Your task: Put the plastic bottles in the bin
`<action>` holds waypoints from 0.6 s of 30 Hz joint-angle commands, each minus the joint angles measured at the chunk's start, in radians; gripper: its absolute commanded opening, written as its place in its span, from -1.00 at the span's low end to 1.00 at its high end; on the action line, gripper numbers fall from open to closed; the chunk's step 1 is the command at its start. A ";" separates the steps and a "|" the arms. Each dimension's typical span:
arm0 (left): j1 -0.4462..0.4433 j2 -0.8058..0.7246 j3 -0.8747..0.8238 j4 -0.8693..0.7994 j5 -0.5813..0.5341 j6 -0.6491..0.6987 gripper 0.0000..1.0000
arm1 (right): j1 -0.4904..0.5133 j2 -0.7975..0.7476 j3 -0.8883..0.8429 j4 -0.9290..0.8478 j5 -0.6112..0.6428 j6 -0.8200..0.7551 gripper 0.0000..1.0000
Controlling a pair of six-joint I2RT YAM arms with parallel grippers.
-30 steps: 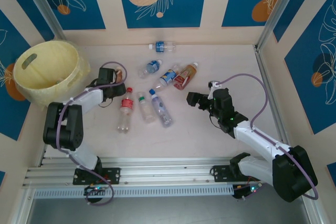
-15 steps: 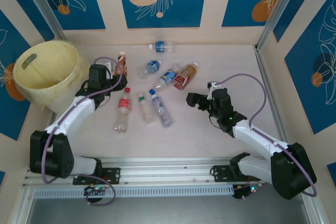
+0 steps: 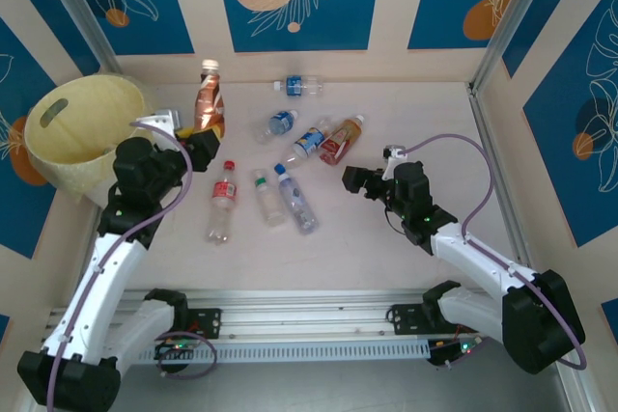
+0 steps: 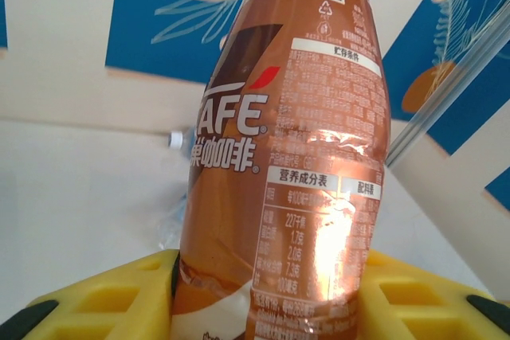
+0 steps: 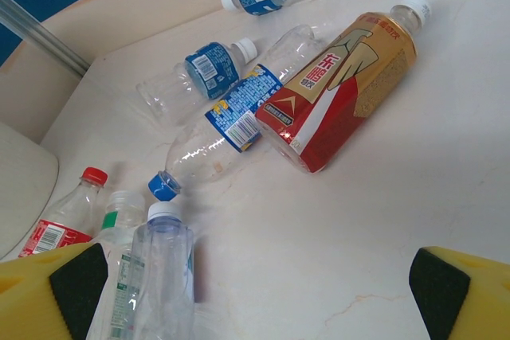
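Left fingers (image 4: pixel 103 304) are clamping the lower body of a brown coffee bottle (image 4: pixel 295 141) — it's standing upright in the left gripper (image 3: pixel 205 132), just beside the bin (image 3: pixel 68 171), not over it. Right fingers (image 5: pixel 48 284) are sitting wide apart, gripping nothing — right gripper (image 5: pixel 255 292) is hovering low near the red-and-gold bottle (image 5: pixel 343 89). Seven bottles are lying flat mid-table (image 3: pixel 386 248), well apart from the bin.

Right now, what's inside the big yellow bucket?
In the bucket I see only its pale inside wall and a slot handle. The left arm hides its near edge.
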 commanded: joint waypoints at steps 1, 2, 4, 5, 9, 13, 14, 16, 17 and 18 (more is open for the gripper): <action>-0.004 0.015 0.032 -0.052 0.005 -0.003 -0.23 | 0.005 -0.013 -0.018 0.030 0.005 -0.014 0.99; -0.004 0.012 0.034 -0.054 0.006 -0.013 -0.23 | 0.005 -0.011 -0.019 0.030 0.006 -0.015 0.99; -0.004 -0.006 0.054 -0.081 -0.021 -0.015 -0.23 | 0.005 -0.009 -0.015 0.027 0.009 -0.018 0.98; -0.004 -0.020 0.074 -0.111 -0.058 -0.007 -0.24 | 0.006 -0.008 -0.015 0.027 0.011 -0.019 0.99; -0.004 -0.052 0.178 -0.224 -0.262 0.101 -0.23 | 0.005 0.009 -0.010 0.033 0.010 -0.018 0.99; 0.008 0.004 0.327 -0.341 -0.553 0.192 -0.23 | 0.005 0.042 0.003 0.038 -0.004 -0.015 0.99; 0.016 0.029 0.370 -0.366 -0.603 0.216 -0.23 | 0.005 0.050 0.006 0.039 -0.007 -0.016 0.98; 0.031 0.075 0.452 -0.404 -0.677 0.255 -0.22 | 0.003 0.065 0.018 0.039 -0.012 -0.017 0.99; 0.043 0.104 0.493 -0.428 -0.719 0.275 -0.22 | 0.005 0.071 0.022 0.039 -0.015 -0.018 0.99; 0.060 0.129 0.526 -0.449 -0.742 0.292 -0.22 | 0.005 0.077 0.025 0.039 -0.016 -0.018 0.99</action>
